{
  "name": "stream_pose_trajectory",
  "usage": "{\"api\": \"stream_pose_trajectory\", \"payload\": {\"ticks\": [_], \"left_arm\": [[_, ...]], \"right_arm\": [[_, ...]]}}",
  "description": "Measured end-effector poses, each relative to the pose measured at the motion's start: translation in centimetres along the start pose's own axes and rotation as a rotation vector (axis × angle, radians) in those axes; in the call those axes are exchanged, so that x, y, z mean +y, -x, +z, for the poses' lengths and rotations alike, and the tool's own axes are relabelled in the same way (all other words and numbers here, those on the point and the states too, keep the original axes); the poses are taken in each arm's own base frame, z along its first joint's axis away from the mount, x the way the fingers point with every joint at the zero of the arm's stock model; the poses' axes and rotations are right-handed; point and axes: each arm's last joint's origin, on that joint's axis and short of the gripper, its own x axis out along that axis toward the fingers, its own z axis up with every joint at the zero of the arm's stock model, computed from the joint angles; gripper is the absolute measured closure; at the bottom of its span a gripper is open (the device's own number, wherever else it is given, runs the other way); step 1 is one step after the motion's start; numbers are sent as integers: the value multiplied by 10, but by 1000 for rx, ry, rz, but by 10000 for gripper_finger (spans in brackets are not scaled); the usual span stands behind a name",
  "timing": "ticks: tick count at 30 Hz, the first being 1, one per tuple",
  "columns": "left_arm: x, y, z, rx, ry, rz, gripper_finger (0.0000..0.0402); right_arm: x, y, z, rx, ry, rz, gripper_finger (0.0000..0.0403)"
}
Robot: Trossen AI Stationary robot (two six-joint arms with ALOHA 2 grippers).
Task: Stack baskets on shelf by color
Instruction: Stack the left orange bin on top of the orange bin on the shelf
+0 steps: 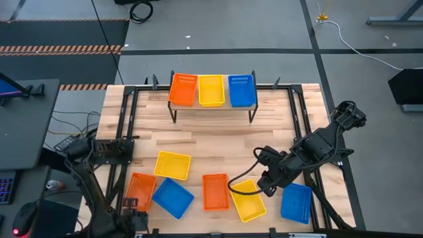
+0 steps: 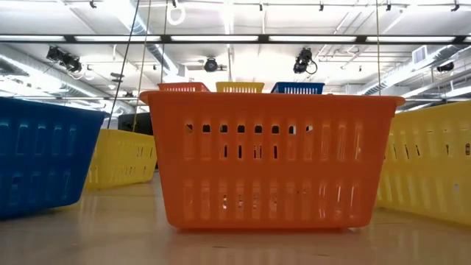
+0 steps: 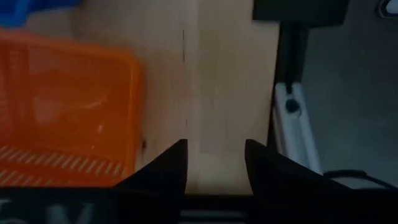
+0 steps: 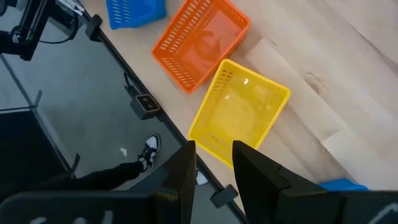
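Observation:
The shelf (image 1: 213,110) stands at the table's far side with one orange (image 1: 183,89), one yellow (image 1: 211,90) and one blue basket (image 1: 242,90) side by side on it. Six more baskets rest on their bottoms along the near side: yellow (image 1: 172,165), orange (image 1: 140,190), blue (image 1: 173,197), orange (image 1: 215,192), yellow (image 1: 248,199), blue (image 1: 295,201). My right gripper (image 4: 213,155) is open and hovers over the near-right yellow basket (image 4: 242,112), by its rim. My left gripper (image 3: 216,158) is open at the near left, over bare wood beside the orange basket (image 3: 62,112).
The low view is filled by the middle orange basket (image 2: 268,158), with a blue (image 2: 44,154) and yellow basket (image 2: 121,158) on one side and a yellow one (image 2: 430,165) on the other. Black frame rails (image 1: 301,125) run along the table's sides. A person's shoe (image 4: 148,149) shows below the table's near edge.

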Motion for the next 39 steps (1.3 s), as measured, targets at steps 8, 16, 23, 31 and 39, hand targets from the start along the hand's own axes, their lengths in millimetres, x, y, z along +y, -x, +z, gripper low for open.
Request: {"api": "stream_pose_trajectory", "payload": {"ticks": [8,16,23,31,39], "left_arm": [[17,10,-23,-33,18,-48,244],[32,6,-46,13,48,-68,203],[39,-5,-46,-37,33,-62,168],[51,-12,-39,-22,11,9,166],[46,19,-26,-93,-50,-23,170]], "right_arm": [[1,0,-2,4,-6,6,291],[1,0,-2,4,11,6,291],[1,0,-2,5,17,5,291],[1,0,-2,8,15,5,291],[1,0,-3,17,20,7,291]]}}
